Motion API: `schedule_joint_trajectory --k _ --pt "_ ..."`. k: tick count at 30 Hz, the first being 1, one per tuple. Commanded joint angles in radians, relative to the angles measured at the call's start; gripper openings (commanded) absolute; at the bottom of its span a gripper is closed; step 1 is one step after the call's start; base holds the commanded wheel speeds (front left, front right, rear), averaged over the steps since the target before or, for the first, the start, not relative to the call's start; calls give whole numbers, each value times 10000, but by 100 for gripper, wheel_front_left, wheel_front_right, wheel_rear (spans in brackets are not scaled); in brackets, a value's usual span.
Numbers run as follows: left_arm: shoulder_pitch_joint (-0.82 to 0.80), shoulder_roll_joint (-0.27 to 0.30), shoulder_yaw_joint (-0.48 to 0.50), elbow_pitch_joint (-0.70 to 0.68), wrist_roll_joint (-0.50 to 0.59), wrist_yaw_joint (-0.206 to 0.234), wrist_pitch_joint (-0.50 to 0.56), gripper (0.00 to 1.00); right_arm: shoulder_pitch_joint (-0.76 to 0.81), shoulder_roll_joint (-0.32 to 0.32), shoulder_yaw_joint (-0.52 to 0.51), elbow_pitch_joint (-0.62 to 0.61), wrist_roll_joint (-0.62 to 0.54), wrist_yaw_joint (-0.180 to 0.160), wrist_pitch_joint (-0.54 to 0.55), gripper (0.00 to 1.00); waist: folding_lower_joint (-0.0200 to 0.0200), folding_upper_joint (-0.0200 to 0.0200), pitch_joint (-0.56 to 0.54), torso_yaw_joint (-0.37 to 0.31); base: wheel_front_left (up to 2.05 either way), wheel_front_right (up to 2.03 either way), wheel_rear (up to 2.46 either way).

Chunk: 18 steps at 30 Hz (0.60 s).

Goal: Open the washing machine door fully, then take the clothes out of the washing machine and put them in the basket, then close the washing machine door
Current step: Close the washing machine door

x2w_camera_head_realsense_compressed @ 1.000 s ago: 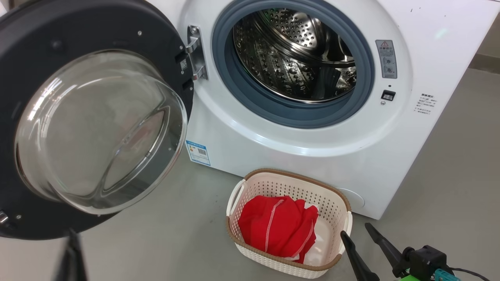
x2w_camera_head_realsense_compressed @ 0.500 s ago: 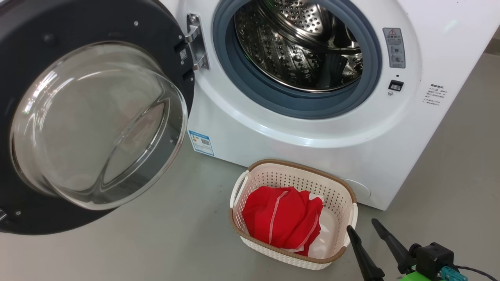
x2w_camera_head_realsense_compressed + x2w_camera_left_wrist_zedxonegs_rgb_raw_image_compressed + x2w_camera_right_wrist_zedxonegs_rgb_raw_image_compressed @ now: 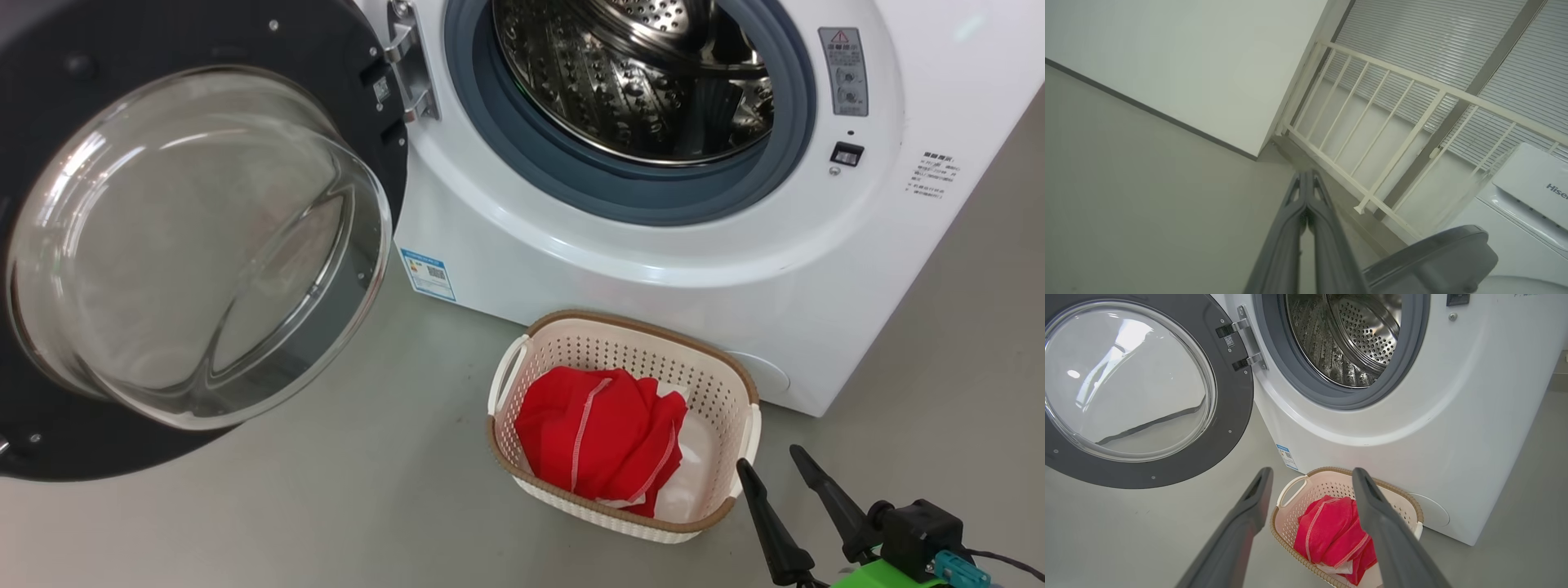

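Right gripper (image 3: 768,457): two long black fingers (image 3: 771,523), slim, tapering to narrow points, matte.
Fingers root in boxy black block (image 3: 918,527) with rounded collar at front.
Bright green housing (image 3: 886,574) under block.
Small teal connector (image 3: 955,565) beside block; thin black cable (image 3: 1000,558) leads off from it.
Right wrist view: same fingers dark grey, flat-sided, each with narrow recessed slot near tip.
Left gripper (image 3: 1306,175): grey fingers (image 3: 1327,245), long and smooth, widening toward base, with elongated cut-out near each tip.
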Motion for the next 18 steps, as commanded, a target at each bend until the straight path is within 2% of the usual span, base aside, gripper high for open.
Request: schedule_joint_trajectory --k 1,9,18 --pt "-414 857 71 179 -263 -55 605 0 -376 -54 226 -264 -105 73 -67 100 0 0 127 -10 0 0 0" --pt "-862 1575 -422 1798 -869 -61 3538 0 -521 -66 349 -231 -82 73 -67 100 0 0 250 -164 0 0 0" --pt "-578 1534 -789 1830 -1506 -65 4845 0 -536 -119 336 -237 -90 73 -67 100 0 0 319 -258 0 0 0"
